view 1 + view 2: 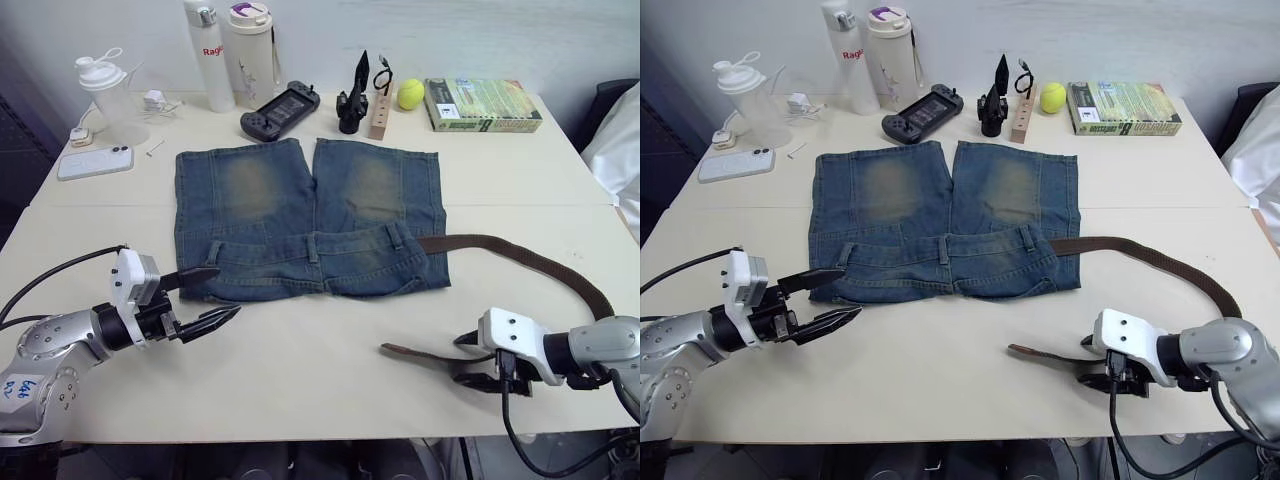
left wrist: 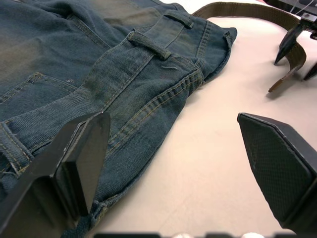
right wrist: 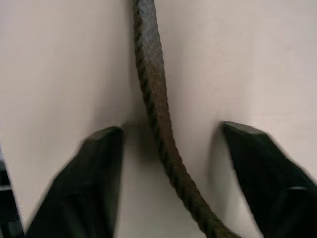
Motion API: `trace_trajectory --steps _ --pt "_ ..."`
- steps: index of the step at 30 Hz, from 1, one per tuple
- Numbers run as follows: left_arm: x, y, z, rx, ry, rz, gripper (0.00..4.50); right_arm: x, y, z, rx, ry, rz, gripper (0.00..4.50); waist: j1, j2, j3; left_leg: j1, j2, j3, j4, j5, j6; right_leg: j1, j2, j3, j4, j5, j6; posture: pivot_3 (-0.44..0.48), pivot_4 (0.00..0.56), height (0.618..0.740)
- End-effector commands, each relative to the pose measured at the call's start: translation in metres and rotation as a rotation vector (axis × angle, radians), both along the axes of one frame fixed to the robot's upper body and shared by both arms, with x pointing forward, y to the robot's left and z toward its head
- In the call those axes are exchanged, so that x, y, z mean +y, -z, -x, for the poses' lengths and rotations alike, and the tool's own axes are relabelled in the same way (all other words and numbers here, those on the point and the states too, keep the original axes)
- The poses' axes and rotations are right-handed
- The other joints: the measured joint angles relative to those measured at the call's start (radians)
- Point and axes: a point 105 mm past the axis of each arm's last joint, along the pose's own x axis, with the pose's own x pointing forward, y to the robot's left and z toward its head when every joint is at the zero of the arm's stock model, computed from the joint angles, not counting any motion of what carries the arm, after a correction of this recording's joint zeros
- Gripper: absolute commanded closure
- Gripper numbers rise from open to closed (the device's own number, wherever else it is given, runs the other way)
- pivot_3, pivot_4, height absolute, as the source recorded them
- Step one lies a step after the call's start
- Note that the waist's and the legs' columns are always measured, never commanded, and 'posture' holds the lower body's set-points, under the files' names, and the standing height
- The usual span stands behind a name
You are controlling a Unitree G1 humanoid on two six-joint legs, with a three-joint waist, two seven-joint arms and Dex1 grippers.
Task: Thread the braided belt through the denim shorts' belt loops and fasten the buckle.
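The denim shorts (image 1: 300, 215) lie flat on the table with the waistband towards me. Belt loops (image 1: 313, 248) (image 2: 148, 45) cross the waistband. The braided belt (image 1: 545, 265) comes out of the waistband's right end, arcs right and curves back to a smooth tip (image 1: 400, 351) on the table. My right gripper (image 1: 468, 360) is open and straddles the belt (image 3: 151, 94) near that tip, one finger on each side. My left gripper (image 1: 225, 291) is open at the waistband's left corner, with one finger (image 2: 84, 153) over the denim. The buckle is hidden.
Along the table's far edge stand a shaker bottle (image 1: 108, 95), two tall bottles (image 1: 212, 55), a game controller (image 1: 281, 109), a black tool (image 1: 352, 100), a wooden block (image 1: 380, 115), a tennis ball (image 1: 410, 94) and a book (image 1: 482, 105). A phone (image 1: 95, 161) lies far left.
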Motion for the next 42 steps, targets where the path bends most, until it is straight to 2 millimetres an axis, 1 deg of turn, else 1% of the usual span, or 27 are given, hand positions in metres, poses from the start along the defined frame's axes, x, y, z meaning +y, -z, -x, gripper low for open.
trace_trajectory --steps 1,2,4,7,9,11,14,16,18,22,25,27,32,35,39,40,42 --pt "-0.002 -0.006 0.002 -0.026 0.016 -0.004 0.0 0.005 0.008 0.006 0.036 -0.034 -0.021 3.37 0.0 0.0 0.0 0.0 0.0 -0.001 0.0 0.0 0.0 0.0 0.0 0.0 0.0 0.0 0.0 0.0 0.15 0.723" --pt "-0.002 -0.007 0.002 -0.025 0.018 -0.004 0.0 0.006 0.008 0.007 0.038 -0.041 -0.026 3.83 0.0 0.0 0.0 0.0 0.0 -0.001 0.0 0.0 0.0 0.001 0.0 0.0 0.0 0.0 0.0 0.0 0.15 0.723" --pt "-0.003 -0.006 0.001 -0.024 0.023 -0.005 0.0 0.008 0.009 0.009 0.046 -0.051 -0.036 4.43 -0.001 0.0 0.0 0.0 0.0 -0.001 0.0 0.0 0.0 0.001 0.0 0.0 -0.001 0.0 0.0 0.0 0.15 0.723" --pt "-0.005 -0.006 0.0 -0.022 0.037 -0.004 0.0 0.016 0.008 0.012 0.037 -0.083 -0.066 4.43 -0.002 0.0 0.0 0.001 0.001 -0.001 0.0 0.0 0.0 0.001 0.0 0.0 -0.001 0.0 0.0 0.0 0.15 0.723" --pt "-0.009 -0.006 -0.001 -0.016 0.059 -0.006 0.0 0.027 0.002 0.011 0.009 -0.111 -0.105 4.43 -0.002 0.0 0.0 0.001 0.001 -0.002 0.0 0.0 -0.001 0.001 0.0 0.0 -0.001 0.0 0.0 0.0 0.15 0.723" --pt "-0.015 -0.009 -0.003 -0.023 0.103 -0.008 0.0 0.045 -0.011 0.008 -0.03 -0.154 -0.144 4.43 -0.002 0.0 0.0 0.001 0.001 -0.002 0.0 0.0 -0.001 0.001 0.001 0.0 -0.001 0.0 0.0 0.0 0.15 0.723" --pt "-0.032 -0.014 -0.01 -0.04 0.204 -0.014 0.0 0.072 -0.026 0.001 -0.082 -0.237 -0.172 4.43 -0.002 0.001 0.001 0.0 0.001 -0.001 0.003 0.0 -0.001 0.0 0.001 -0.001 -0.001 0.0 0.0 0.0 0.15 0.723" --pt "-0.048 -0.017 -0.014 -0.045 0.293 -0.014 0.0 0.09 -0.035 -0.006 -0.107 -0.282 -0.193 4.43 -0.003 0.002 0.001 0.0 0.001 -0.001 0.003 -0.001 -0.001 0.0 0.001 -0.001 0.0 0.0 0.0 0.0 0.15 0.723" --pt "-0.062 -0.017 -0.015 -0.042 0.375 -0.021 0.0 0.103 -0.041 -0.011 -0.119 -0.308 -0.213 4.43 -0.002 0.002 0.001 0.0 0.001 -0.001 0.003 -0.001 -0.001 0.0 0.002 -0.001 0.0 0.0 0.0 0.0 0.15 0.723" --pt "-0.084 -0.011 -0.009 0.009 0.517 -0.034 0.0 0.118 -0.043 -0.02 -0.141 -0.361 -0.186 4.43 -0.003 0.002 0.001 -0.003 0.0 -0.001 0.005 -0.002 0.001 -0.001 0.003 -0.002 0.001 0.0 0.0 0.0 0.15 0.723" --pt "-0.091 -0.006 -0.007 0.022 0.565 -0.057 0.0 0.126 -0.045 -0.023 -0.143 -0.373 -0.189 4.43 -0.004 0.002 0.001 -0.003 0.0 0.0 0.007 -0.002 0.002 0.0 0.004 -0.003 0.002 0.0 0.0 0.0 0.15 0.723" --pt "-0.093 -0.001 -0.006 0.032 0.597 -0.085 0.0 0.13 -0.047 -0.023 -0.144 -0.376 -0.195 4.43 -0.003 0.001 0.001 -0.003 0.0 0.0 0.007 -0.002 0.002 0.0 0.004 -0.003 0.002 0.0 0.0 0.0 0.15 0.723" --pt "-0.095 -0.001 -0.009 0.031 0.601 -0.087 0.0 0.134 -0.051 -0.024 -0.152 -0.379 -0.209 4.43 -0.003 0.001 0.001 -0.003 0.0 0.0 0.007 -0.003 0.002 0.0 0.004 -0.003 0.003 0.0 0.0 0.0 0.15 0.723" --pt "-0.095 -0.002 -0.013 0.013 0.592 -0.088 0.81 0.135 -0.052 -0.024 -0.154 -0.378 -0.216 4.5 -0.004 0.001 0.001 -0.003 0.0 0.0 0.007 -0.003 0.002 0.0 0.004 -0.003 0.003 0.0 0.0 0.0 0.15 0.723" --pt "-0.095 -0.002 -0.01 0.023 0.611 -0.095 2.69 0.135 -0.054 -0.025 -0.159 -0.376 -0.22 4.5 -0.003 0.002 0.001 -0.003 0.0 0.0 0.007 -0.003 0.002 0.0 0.004 -0.003 0.003 0.0 0.0 0.0 0.15 0.723" --pt "-0.095 -0.001 -0.01 0.024 0.613 -0.098 3.24 0.135 -0.054 -0.025 -0.159 -0.376 -0.22 4.5 -0.003 0.002 0.001 -0.003 0.0 0.0 0.007 -0.003 0.002 0.0 0.004 -0.003 0.003 0.0 0.0 0.0 0.15 0.723" --pt "-0.096 -0.002 -0.009 0.028 0.612 -0.082 4.18 0.136 -0.054 -0.025 -0.16 -0.376 -0.224 4.5 -0.004 0.002 0.001 -0.003 0.0 0.0 0.007 -0.003 0.002 0.0 0.004 -0.003 0.003 0.0 0.0 0.0 0.15 0.723"
